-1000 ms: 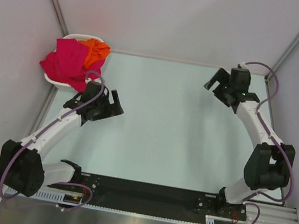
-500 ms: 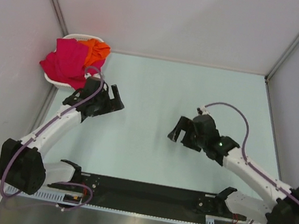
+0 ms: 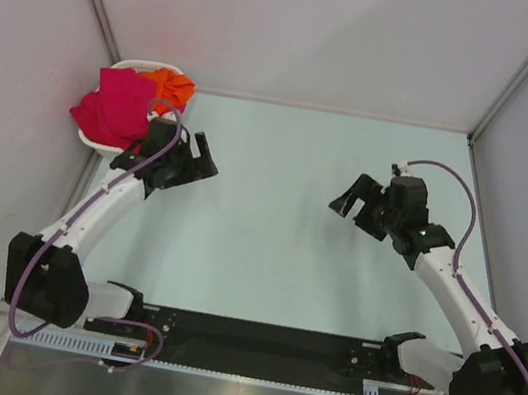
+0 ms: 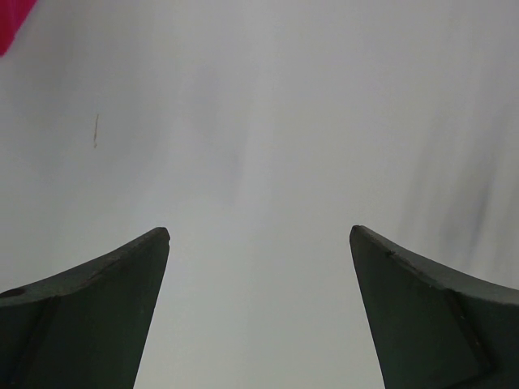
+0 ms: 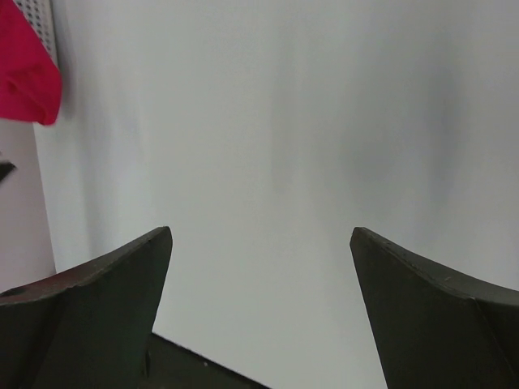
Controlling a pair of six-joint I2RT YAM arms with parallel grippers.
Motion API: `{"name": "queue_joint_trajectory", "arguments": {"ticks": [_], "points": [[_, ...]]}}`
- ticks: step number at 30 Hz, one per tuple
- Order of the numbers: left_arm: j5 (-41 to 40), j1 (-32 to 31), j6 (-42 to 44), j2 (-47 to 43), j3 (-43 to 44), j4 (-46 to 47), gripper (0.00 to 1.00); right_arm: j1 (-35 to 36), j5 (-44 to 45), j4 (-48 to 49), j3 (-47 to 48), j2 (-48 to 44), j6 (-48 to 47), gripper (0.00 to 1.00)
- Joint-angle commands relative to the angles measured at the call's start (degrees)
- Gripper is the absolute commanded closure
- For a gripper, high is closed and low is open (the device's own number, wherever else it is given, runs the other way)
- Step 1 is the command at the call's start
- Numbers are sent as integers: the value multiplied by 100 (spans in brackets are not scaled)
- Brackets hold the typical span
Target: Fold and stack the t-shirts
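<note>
moved: right arm (image 3: 453, 280) swings toward the front of the table, left arm (image 3: 106, 202) edges closer to the basket
jaws: both pairs spread wide, holding nothing
t-shirts (image 3: 116, 112): heaped in the basket

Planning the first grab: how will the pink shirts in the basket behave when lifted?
Probably floppy: the pink shirts lie crumpled, drooping over the basket rim. Lifting one may drag along the orange shirt heaped against them. Likely light for their bulk, being thin cloth.
</note>
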Motion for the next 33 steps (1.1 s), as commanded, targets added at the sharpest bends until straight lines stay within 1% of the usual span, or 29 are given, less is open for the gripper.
{"name": "queue_joint_trajectory", "arguments": {"ticks": [1, 2, 4, 5, 6, 7, 8, 9, 10, 11, 12, 13, 14, 15, 17, 18, 20, 21, 23, 24, 26, 28, 30, 31, 33], "points": [[-40, 242, 651, 471, 892, -163, 0, 68, -726, 310, -444, 16, -78, 0], [229, 312, 810, 567, 1190, -163, 0, 85, -752, 389, -436, 33, -165, 0], [302, 375, 1187, 1015, 1595, -146, 0, 68, -709, 722, -304, 165, -280, 0], [285, 375, 1311, 1225, 2084, -146, 0, 50, -648, 758, -182, 253, -368, 0], [-54, 401, 1356, 1628, 2350, -180, 1, 41, -647, 733, 194, 514, -438, 0], [-267, 436, 1539, 1893, 2858, -189, 0, 33, -621, 697, 389, 639, -482, 0], [-417, 601, 1645, 2139, 3141, -259, 0, 24, -612, 619, 573, 805, -605, 0], [-392, 734, 1742, 2725, 3483, -408, 0, 15, -603, 496, 1054, 1042, -667, 0], [-261, 883, 1813, 3009, 4252, -827, 0, -63, -551, 295, 1311, 1140, -737, 0], [-138, 1163, 1857, 3255, 4634, -1075, 0, -90, -490, -116, 1601, 1176, -781, 0], [37, 1244, 1849, 3632, 4986, -1295, 1, -99, -402, -216, 1804, 1063, -938, 0], [126, 1427, 1823, 3723, 5425, -1541, 1, -108, -158, -226, 1797, 949, -1001, 0], [249, 1534, 1779, 3741, 5499, -1534, 1, -134, -59, -78, 1736, 852, -1027, 0], [572, 1552, 1674, 3715, 5482, -1465, 2, -161, -67, 28, 1622, 703, -1010, 0], [847, 1491, 1638, 3601, 5350, -1262, 3, -205, -286, 222, 1612, 684, -862, 0], [639, 1482, 1568, 3557, 5237, -1253, 4, -205, -435, 249, 1612, 701, -739, 0], [199, 1517, 1436, 3329, 5043, -1323, 4, -196, -410, 284, 1578, 807, -668, 0], [-377, 1552, 1349, 3198, 4816, -1376, 4, -205, -262, 258, 1560, 842, -641, 0], [-759, 1902, 1025, 2619, 4404, -1368, 4, -240, -199, 188, 1472, 939, -711, 0], [-778, 2008, 970, 2468, 4061, -1141, 5, -266, -234, 179, 1446, 948, -746, 0], [-717, 2342, 839, 2056, 3734, -850, 7, -284, -260, 152, 1341, 922, -808, 0], [-630, 2570, 838, 1931, 3435, -525, 10, -275, -287, 178, 1253, 886, -808, 0], [-647, 2668, 847, 2062, 3477, -471, 13, -284, -278, 222, 1094, 842, -764, 0], [-647, 2721, 864, 2158, 3513, -471, 13, -293, -287, 240, 1050, 834, -738, 0], [-726, 2739, 926, 2543, 3775, -610, 15, -301, -313, 214, 1006, 825, -711, 0]]}}
